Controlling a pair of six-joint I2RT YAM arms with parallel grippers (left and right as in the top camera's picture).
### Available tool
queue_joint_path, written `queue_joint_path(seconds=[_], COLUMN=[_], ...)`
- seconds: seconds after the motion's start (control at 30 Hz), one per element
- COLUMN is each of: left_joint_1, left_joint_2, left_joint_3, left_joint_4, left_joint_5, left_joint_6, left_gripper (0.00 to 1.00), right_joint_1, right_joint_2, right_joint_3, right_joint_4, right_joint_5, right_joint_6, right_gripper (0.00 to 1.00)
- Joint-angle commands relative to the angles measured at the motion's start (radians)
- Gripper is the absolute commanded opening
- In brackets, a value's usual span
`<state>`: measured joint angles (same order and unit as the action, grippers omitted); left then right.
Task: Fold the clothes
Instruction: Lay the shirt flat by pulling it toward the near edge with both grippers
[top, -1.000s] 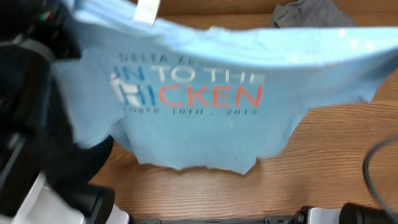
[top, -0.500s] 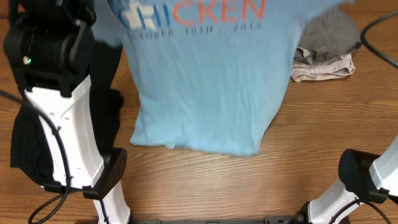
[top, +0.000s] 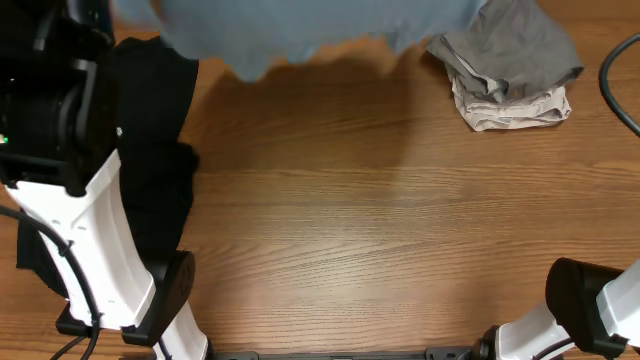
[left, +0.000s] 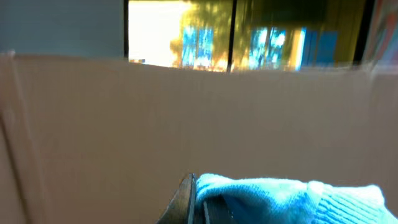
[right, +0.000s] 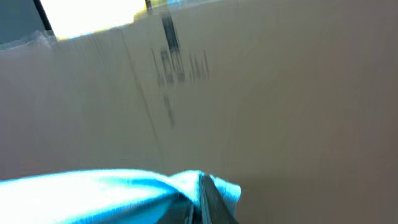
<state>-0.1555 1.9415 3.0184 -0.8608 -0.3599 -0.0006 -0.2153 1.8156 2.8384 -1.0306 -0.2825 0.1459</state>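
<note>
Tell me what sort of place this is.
Probably a robot test bench in a lab or workshop, not a home: robot arms stand at the edge of a wood table, a cardboard wall boxes the bench in, and a T-shirt and other clothes are out.

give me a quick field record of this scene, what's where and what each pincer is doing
light blue cloth T-shirt: held up over the far side
left pincer: shut on the T-shirt's edge
right pincer: shut on the same T-shirt
black cloth shirt: lying at the left
grey cloth piece: crumpled, far right
beige cloth piece: touching the grey one, nearer side
wooden table: brown grain
</note>
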Motion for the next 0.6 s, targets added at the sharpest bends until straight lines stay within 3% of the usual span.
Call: queue_joint_path(seconds=[0.0,0.2,0.43,0.57], left_joint_1=[0.014,0.014,0.014,0.014], left_joint_2=[0.032,0.113,0.274,0.329], left_joint_3=[-0.059,-0.203,-0.353,-0.373], left_joint_4=[-0.156,-0.455,-0.575,-0.636], left_joint_5=[0.021,0.048,0.227,0.257], left_joint_6=[-0.002,-0.094,-0.114,-0.12], left_gripper=[0.04,0.04,0.04,0.04], right_joint_1=[0.001,0.024,0.023,0.024], right_joint_2=[0.06,0.11,0.121,0.121], right_joint_3=[-0.097,-0.334,-0.637,-0.677], right_joint_4=[-0.063,-0.166,-0.16,-0.221], right_joint_5=[-0.058,-0.078,-0.055,-0.036], right_joint_6=[-0.002,-0.05,-0.061,-0.084], right_gripper=[0.04,0.04,0.04,0.04])
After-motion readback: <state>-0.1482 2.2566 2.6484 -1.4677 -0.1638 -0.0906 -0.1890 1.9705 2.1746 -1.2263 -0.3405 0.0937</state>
